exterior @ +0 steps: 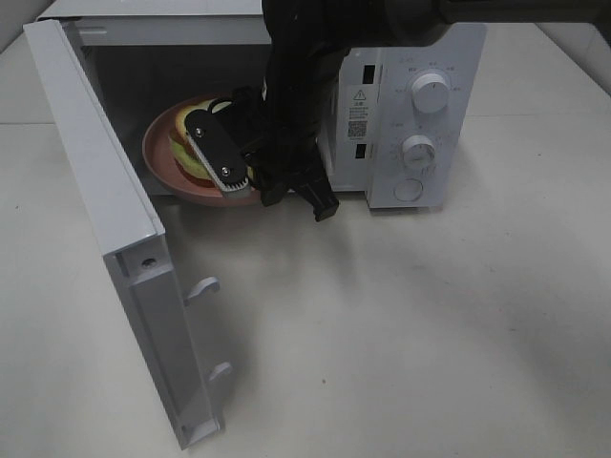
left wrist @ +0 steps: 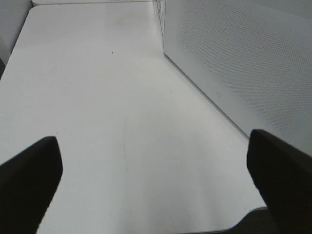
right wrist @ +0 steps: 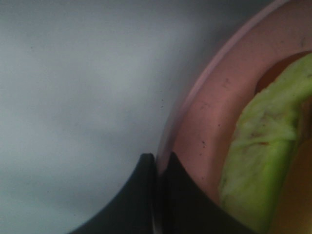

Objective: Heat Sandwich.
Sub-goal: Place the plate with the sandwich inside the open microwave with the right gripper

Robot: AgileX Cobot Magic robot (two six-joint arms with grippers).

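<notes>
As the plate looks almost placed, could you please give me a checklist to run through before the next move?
1. Microwave door swung wide open: ok.
2. Sandwich sitting on the pink plate, inside the oven cavity: ok.
3. Right tool shut on the plate's rim: ok.
4. Plate resting flat on the oven floor, ready for release: cannot tell; the arm hides its front edge.
5. Left tool open and empty over the table: ok.
6. Doorway clear for closing the door: not ok; the right arm reaches through it.
</notes>
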